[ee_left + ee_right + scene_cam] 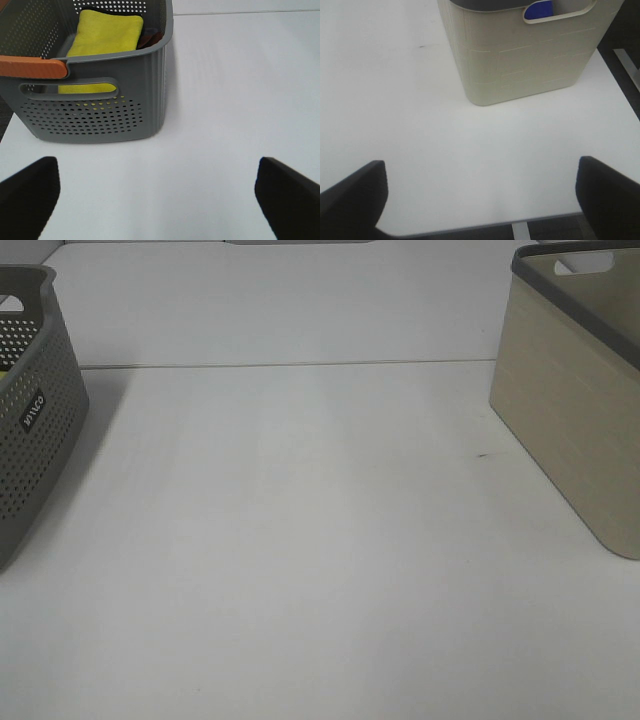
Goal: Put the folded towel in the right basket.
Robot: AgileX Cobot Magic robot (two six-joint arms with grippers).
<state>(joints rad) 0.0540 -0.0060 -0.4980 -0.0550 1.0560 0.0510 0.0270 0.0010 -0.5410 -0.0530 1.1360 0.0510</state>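
Note:
The folded yellow towel (pixel 107 32) lies inside the grey perforated basket (pixel 95 117), seen in the left wrist view; the same basket stands at the left edge of the high view (pixel 30 440). The beige right basket (pixel 580 410) stands at the right edge and also shows in the right wrist view (pixel 520 60). My left gripper (pixel 157 200) is open and empty over the table, a little short of the grey basket. My right gripper (pixel 480 195) is open and empty over the table, short of the beige basket. Neither gripper shows in the high view.
The grey basket has an orange handle (pixel 32 67) and a dark reddish item (pixel 150 37) beside the towel. Something blue (pixel 540 10) shows through the beige basket's handle slot. The white table (pixel 320 540) has its edge (pixel 520 220) close under the right gripper.

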